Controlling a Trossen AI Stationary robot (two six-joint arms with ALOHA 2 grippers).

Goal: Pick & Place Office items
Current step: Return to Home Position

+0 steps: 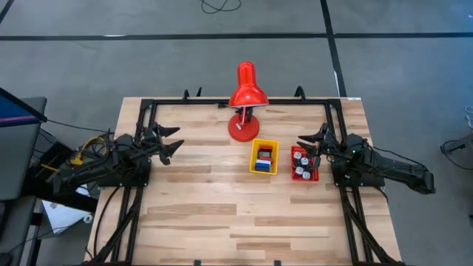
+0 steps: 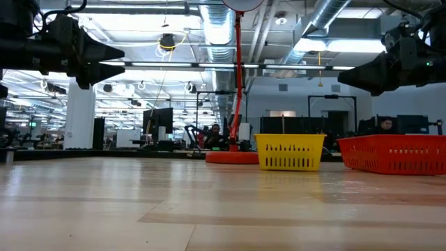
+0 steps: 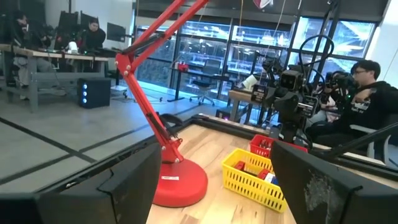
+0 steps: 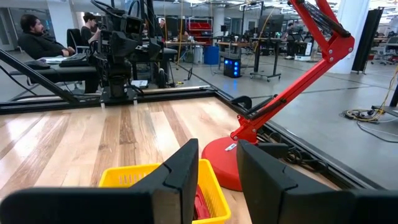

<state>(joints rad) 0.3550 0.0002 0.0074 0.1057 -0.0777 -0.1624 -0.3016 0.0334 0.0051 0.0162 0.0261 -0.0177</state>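
The office items lie in two trays at the table's middle right. A yellow tray holds red, white and blue flat blocks. A red tray holds small black, white and silver bits. My left gripper hangs open above the table's left side, pointing level toward the trays, with nothing between its fingers. My right gripper hovers over the red tray's far end, pointing level toward the table's left. A narrow gap shows between its fingers, and nothing is in it.
A red desk lamp stands on its round base at the far edge, just behind the yellow tray. A black frame rail runs along the table's sides. Bare wood fills the near half. People sit at desks beyond the table.
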